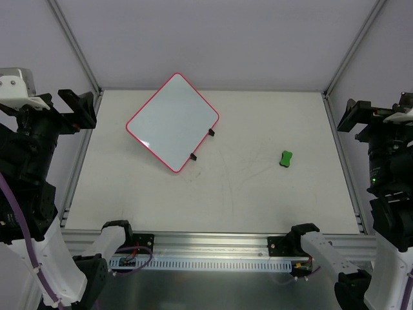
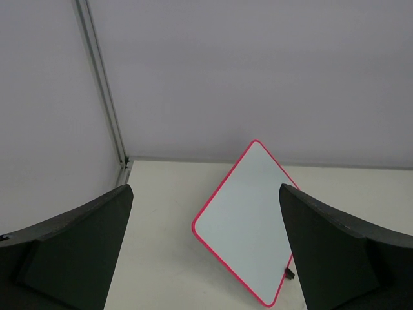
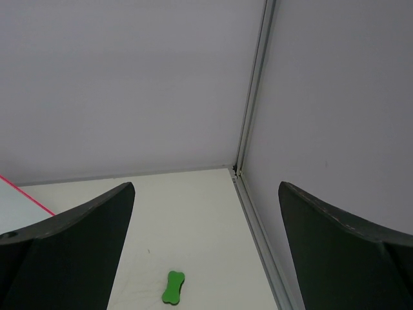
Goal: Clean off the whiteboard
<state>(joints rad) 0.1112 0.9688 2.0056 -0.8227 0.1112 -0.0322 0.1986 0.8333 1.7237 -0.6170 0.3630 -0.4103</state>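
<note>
Left tool (image 1: pixel 79 106): held high over the far-left edge of the tabletop (image 1: pixel 258 200). In the left wrist view its two dark fingers (image 2: pixel 71 255) stand wide apart and the gap between them is bare. Touching nothing.

Right tool (image 1: pixel 353 116): held high at the right edge of the tabletop. In the right wrist view its fingers (image 3: pixel 342 252) are likewise spread and grip nothing.

Whiteboard (image 1: pixel 173 121): far-left part of the tabletop, turned corner-on like a diamond. It has a pink-red rim, rounded corners and a plain glossy white face, with a bright glare patch near its near-left corner. Two black clips (image 1: pixel 211 132) sit on its right-near edge. Its far corner overlaps the foot of the back wall (image 1: pixel 226 39) in the top view and also in the left wrist view (image 2: pixel 244 223). I cannot tell whether the board lies flat or is propped. A sliver of its rim shows at the left edge of the right wrist view (image 3: pixel 13 205).

Green eraser (image 1: pixel 286 158): bone-shaped, lying flat on the right part of the tabletop, well apart from the whiteboard and from both tools. It also shows low in the right wrist view (image 3: pixel 173 287).

Faint grey scuff marks (image 1: pixel 239 169) lie on the tabletop between whiteboard and eraser.
</note>
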